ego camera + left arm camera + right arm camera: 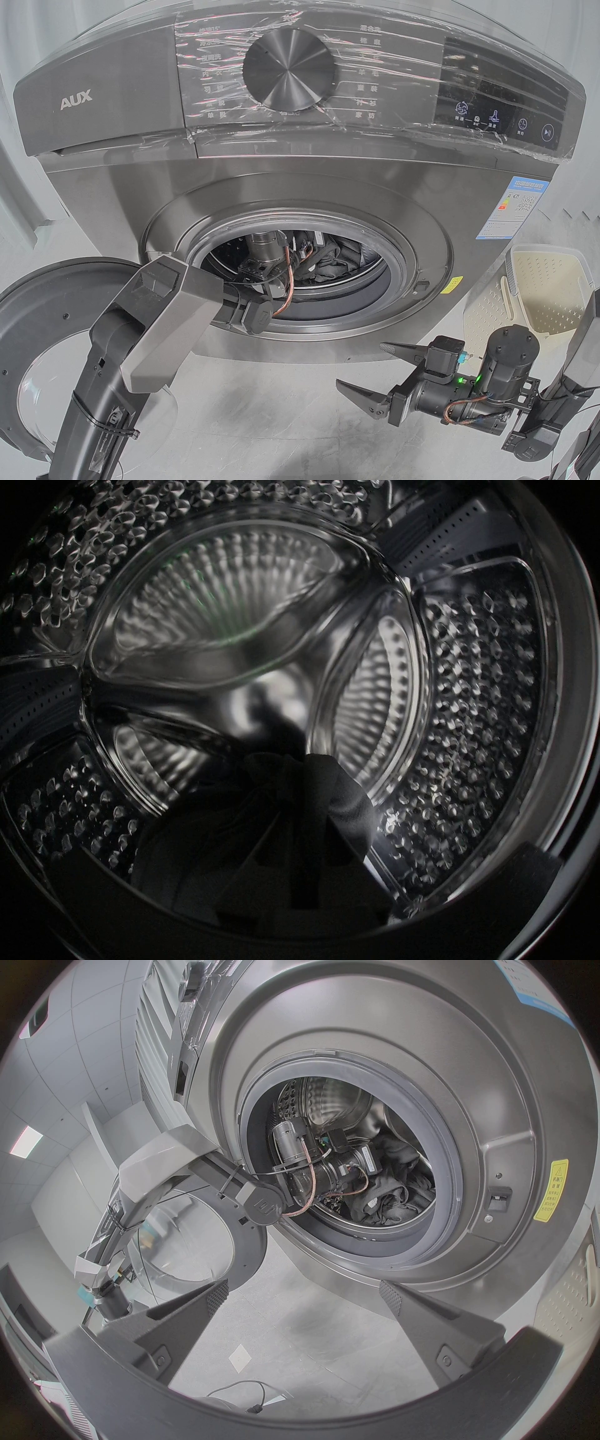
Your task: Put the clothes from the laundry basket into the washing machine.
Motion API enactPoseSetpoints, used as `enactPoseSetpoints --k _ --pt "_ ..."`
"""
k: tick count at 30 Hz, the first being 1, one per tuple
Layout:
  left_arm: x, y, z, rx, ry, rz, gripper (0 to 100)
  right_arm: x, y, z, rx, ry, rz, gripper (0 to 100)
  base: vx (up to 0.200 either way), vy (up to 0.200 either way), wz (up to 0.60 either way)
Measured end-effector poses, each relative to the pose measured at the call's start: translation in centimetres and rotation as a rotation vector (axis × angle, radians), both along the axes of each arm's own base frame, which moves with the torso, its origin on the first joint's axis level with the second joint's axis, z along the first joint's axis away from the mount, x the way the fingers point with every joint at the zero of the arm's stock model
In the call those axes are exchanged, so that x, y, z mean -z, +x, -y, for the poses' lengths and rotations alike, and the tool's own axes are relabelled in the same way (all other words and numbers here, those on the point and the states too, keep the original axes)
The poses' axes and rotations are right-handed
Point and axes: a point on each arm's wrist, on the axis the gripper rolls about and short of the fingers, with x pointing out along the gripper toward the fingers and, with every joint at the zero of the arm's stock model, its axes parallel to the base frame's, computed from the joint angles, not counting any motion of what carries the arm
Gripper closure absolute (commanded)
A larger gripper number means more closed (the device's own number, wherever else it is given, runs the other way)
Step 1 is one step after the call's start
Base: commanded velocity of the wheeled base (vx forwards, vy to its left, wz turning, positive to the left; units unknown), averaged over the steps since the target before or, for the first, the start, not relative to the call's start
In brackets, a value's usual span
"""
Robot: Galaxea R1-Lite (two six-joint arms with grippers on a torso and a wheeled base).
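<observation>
One washing machine [300, 181], with one dial [289, 69] and one door [37, 300] open at the left. One laundry basket [550, 290] at the right. One dark heap of clothes [325, 262] in the drum; its separate pieces cannot be counted.

the washing machine [125, 187] is grey, the clothes [325, 261] black, the perforated basket [550, 290] cream.

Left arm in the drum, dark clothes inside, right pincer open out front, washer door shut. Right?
No. The door is swung open on the robot's left, as the head view shows. Left arm in the drum, dark clothes inside, right pincer open: all correct.
</observation>
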Motion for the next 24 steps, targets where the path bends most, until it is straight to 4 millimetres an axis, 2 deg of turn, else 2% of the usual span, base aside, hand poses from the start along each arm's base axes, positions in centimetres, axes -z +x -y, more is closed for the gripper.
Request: enactPoseSetpoints --k 5,13,14,18,24 --pt "0.1 0.8 0.1 -0.025 -0.031 0.024 100 0.1 0.0 0.0 -0.001 -0.001 -0.001 0 0.000 0.000 0.00" --pt "2.5 1.0 0.4 -0.020 -0.013 -0.030 100 0.1 0.0 -0.1 -0.001 -0.002 -0.005 0 0.000 0.000 0.00" --pt "3.0 1.0 0.4 -0.020 -0.004 -0.047 0 0.1 0.0 -0.1 -0.001 -0.002 -0.005 0 0.000 0.000 0.00" --pt "3.9 0.7 0.4 -0.018 0.016 -0.082 0 0.1 0.0 0.0 0.000 -0.003 -0.005 0 0.000 0.000 0.00" --pt "4.0 0.6 0.0 -0.023 0.020 -0.092 0 0.1 0.0 0.0 0.000 -0.003 -0.005 0 0.000 0.000 0.00"
